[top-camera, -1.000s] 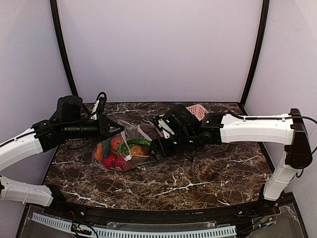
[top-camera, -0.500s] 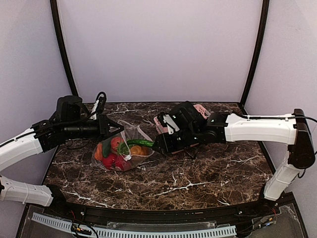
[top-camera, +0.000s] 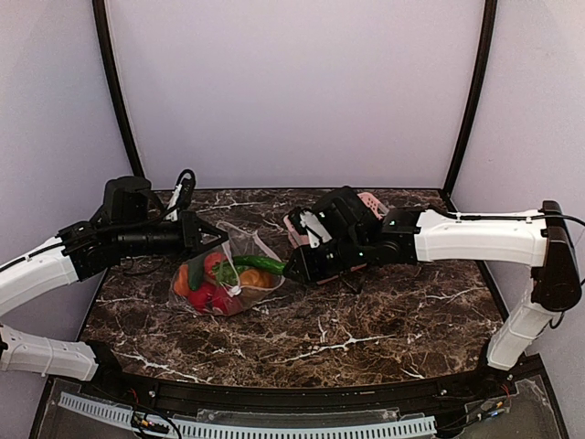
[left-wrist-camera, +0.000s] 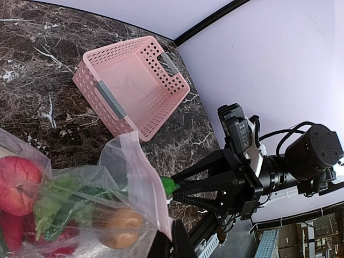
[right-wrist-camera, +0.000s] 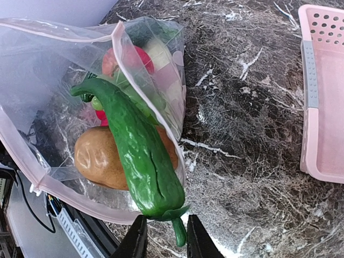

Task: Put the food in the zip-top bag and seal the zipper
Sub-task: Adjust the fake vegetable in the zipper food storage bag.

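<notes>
on the dark brown, white-veined marble table, the clear flexible plastic zip-top bag lay left of centre, its mouth gaping toward the right arm. inside it sat the toy food: a round red tomato, a brownish-orange rounded piece, green leafy bits and small pink-red pieces low in the heap. a long green toy pepper lay across the mouth, most of it inside and resting on the brownish-orange rounded piece, its stem end poking out over the rim. the thin pinkish zipper strip ran unjoined along both lips of the mouth. the right gripper was at that stem end, its two black fingers close on either side of the stem with a sliver of gap on one side; whether they actually pinched it i could not tell. the left gripper was closed tight, pinching the bag's upper lip and holding it lifted off the table. farther back, just behind the right wrist, the pink slotted plastic basket with grey handles stood upright on the table, apart from the bag, near the lilac back wall.
</notes>
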You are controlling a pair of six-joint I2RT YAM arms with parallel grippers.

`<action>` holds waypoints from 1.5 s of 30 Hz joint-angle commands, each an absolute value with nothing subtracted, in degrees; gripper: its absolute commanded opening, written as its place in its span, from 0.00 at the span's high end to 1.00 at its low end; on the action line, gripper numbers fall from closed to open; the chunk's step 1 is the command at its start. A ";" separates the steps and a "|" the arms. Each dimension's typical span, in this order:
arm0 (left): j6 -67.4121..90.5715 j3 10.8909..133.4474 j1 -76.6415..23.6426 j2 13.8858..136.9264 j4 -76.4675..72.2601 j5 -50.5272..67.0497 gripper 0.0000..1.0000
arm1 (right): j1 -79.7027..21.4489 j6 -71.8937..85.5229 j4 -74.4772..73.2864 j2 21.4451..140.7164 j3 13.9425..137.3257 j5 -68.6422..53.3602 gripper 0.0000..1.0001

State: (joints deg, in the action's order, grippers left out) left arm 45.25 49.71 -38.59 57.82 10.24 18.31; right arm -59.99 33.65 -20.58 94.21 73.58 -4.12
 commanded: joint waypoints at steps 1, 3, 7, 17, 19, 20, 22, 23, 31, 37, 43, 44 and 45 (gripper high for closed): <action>44.48 48.91 -38.65 56.09 10.11 18.50 0.99 | -59.63 32.98 -18.64 94.11 75.58 -4.66 0.78; 44.46 48.91 -38.61 56.34 10.11 18.88 0.99 | -59.68 32.24 -18.55 95.06 76.86 -4.93 0.79; 44.04 49.14 -38.66 57.22 10.03 19.96 0.99 | -60.20 31.17 -19.17 97.66 79.97 -4.95 0.83; 42.39 51.27 -38.75 60.11 9.85 23.45 0.99 | -62.96 27.84 -20.85 104.62 90.59 -2.02 0.83; 42.16 51.66 -38.84 60.52 9.70 24.03 0.99 | -63.58 27.09 -21.32 106.43 92.72 -1.51 0.83; 42.17 51.76 -38.91 60.63 9.64 24.31 0.99 | -63.75 26.69 -21.69 107.38 93.93 -1.28 0.83; 42.13 52.11 -38.93 60.72 9.40 24.46 0.99 | -64.20 26.17 -22.32 109.20 95.68 -1.07 0.83; 42.17 52.23 -38.89 60.66 9.23 24.45 0.99 | -64.35 26.00 -22.39 109.89 96.24 -1.13 0.83; 43.17 52.58 -38.94 60.36 6.97 24.74 0.99 | -64.93 26.39 -22.11 113.26 95.37 -1.01 0.84; 43.34 52.07 -38.92 60.05 6.79 24.91 0.99 | -64.94 26.16 -21.63 111.06 93.96 -0.92 0.77; 43.06 51.83 -38.87 58.90 8.09 23.49 0.99 | -64.94 26.22 -22.29 104.64 90.76 -0.23 0.54; 42.98 51.78 -38.90 58.65 8.37 23.43 0.99 | -64.89 26.27 -22.60 103.29 90.07 -0.19 0.50; 42.89 51.73 -38.93 58.59 8.54 23.15 0.99 | -64.90 26.43 -23.14 102.07 89.30 1.49 0.45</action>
State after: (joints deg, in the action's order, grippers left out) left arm 43.29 50.68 -38.65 60.82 9.52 23.31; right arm -64.42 26.20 -22.81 108.66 91.48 -1.21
